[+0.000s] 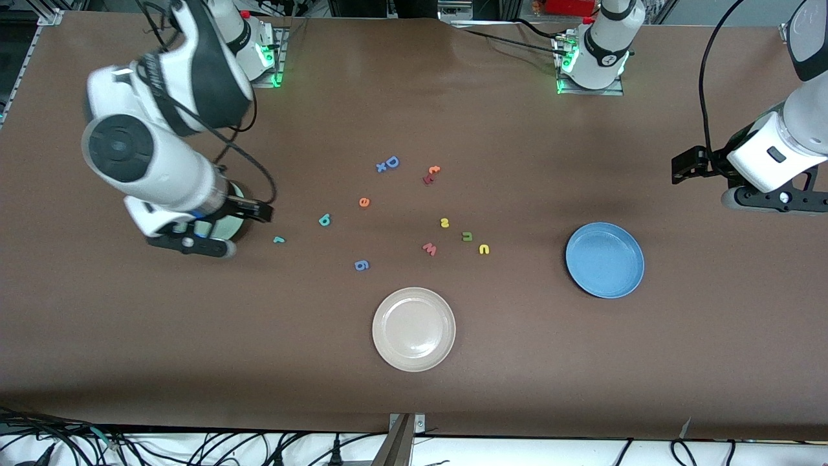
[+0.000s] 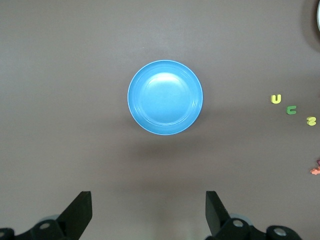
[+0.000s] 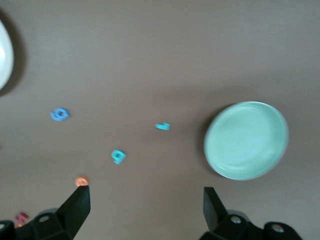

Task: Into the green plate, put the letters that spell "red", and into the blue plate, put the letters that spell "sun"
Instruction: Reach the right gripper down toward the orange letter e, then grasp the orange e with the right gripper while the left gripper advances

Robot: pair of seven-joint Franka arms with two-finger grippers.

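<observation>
Nearest, a round beige-white plate [image 1: 378,330]: wrong home for any letter. Next, the round blue plate [image 1: 605,260], empty. Tiny toy letters loose on the brown worktop [image 1: 517,362]: yellow "n" [image 1: 484,249], teal "r" [image 1: 279,239], olive "u" [image 1: 467,236], yellow "s" [image 1: 444,222], teal "d" [image 1: 325,220], orange "e" [image 1: 364,202]. Easy to grab the pink "w" [image 1: 429,248] or blue "g" [image 1: 362,265] close by instead. Easy to drop such small bits too. Round pale green plate [image 3: 247,140] empty under the right hand [image 3: 146,197]. Left hand [image 2: 148,200] up near the blue plate. Both spread wide, holding nothing.

- beige-white plate [image 1: 414,329], lower centre of the front view
- blue "g" [image 1: 362,265], above-left of it
- pinkish-red "w" [image 1: 429,248]
- blue capital "d" [image 1: 391,162], upper centre
- orange "t" [image 1: 433,170] beside it
</observation>
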